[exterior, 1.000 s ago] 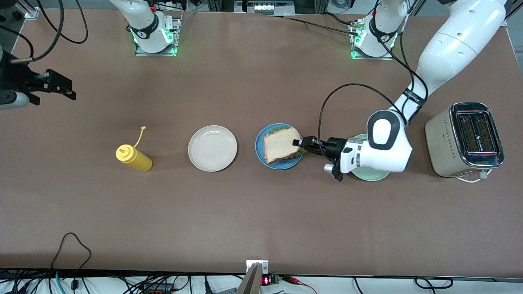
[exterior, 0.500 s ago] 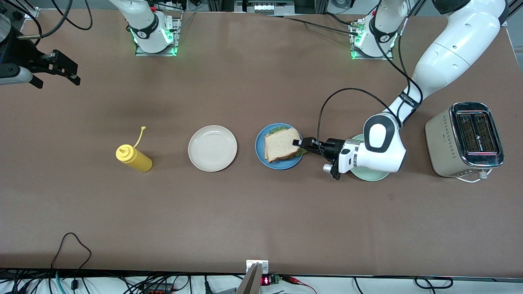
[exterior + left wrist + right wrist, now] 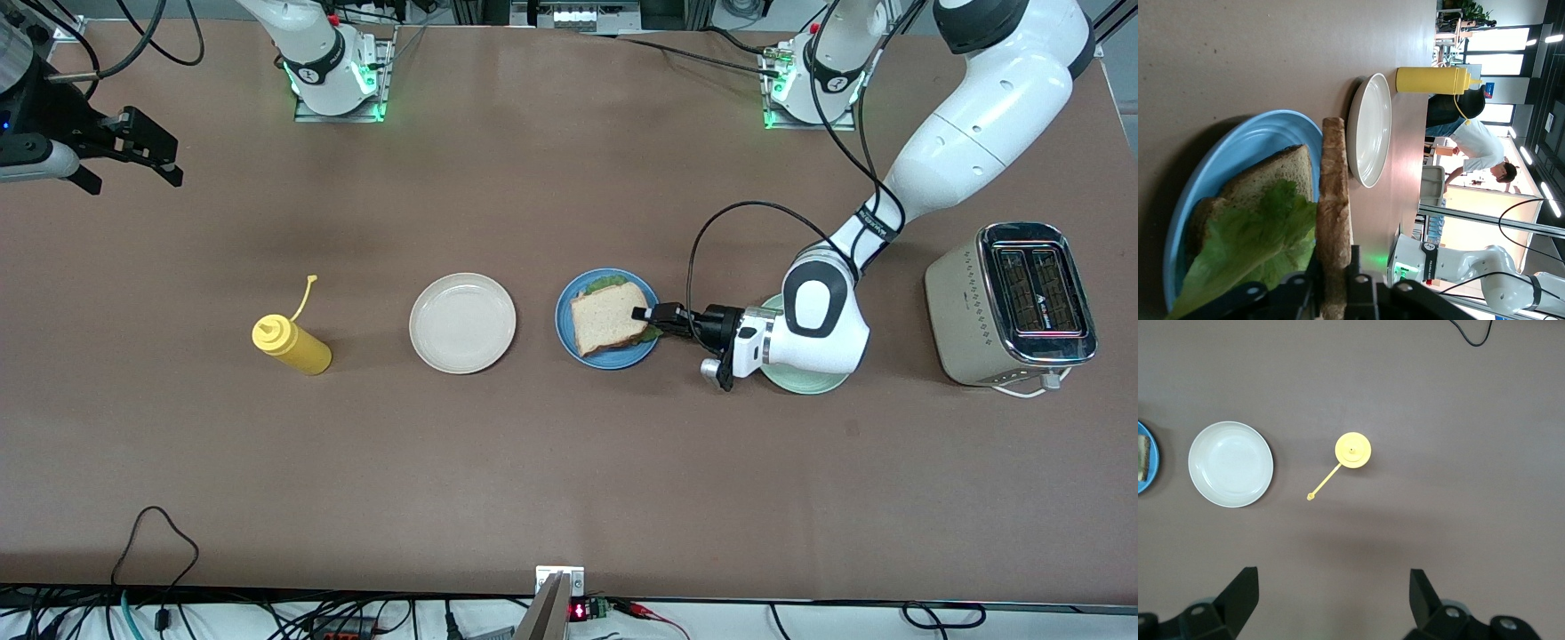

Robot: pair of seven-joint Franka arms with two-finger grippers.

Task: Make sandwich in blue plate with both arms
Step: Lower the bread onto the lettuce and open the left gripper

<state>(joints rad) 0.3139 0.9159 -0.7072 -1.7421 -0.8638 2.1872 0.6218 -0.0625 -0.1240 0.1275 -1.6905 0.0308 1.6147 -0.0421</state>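
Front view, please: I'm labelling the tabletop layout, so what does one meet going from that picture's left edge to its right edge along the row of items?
yellow squeeze bottle → cream-white plate → blue plate carrying the sandwich → left gripper holding the top bread slice → mint-green plate, partly under the left arm → toaster.

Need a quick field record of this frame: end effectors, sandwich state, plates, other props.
left end effector: shut on top slice of tan bread, held over the round blue plate
top slice: above green lettuce leaf and bottom bread slice, not yet lying flat
right end effector: open, waiting in the air at the right arm's end of the table
cream-white round plate: beside blue plate
yellow squeeze bottle: upright, beside cream-white plate
pale mint-green plate: under left arm
metal toaster: left arm's end
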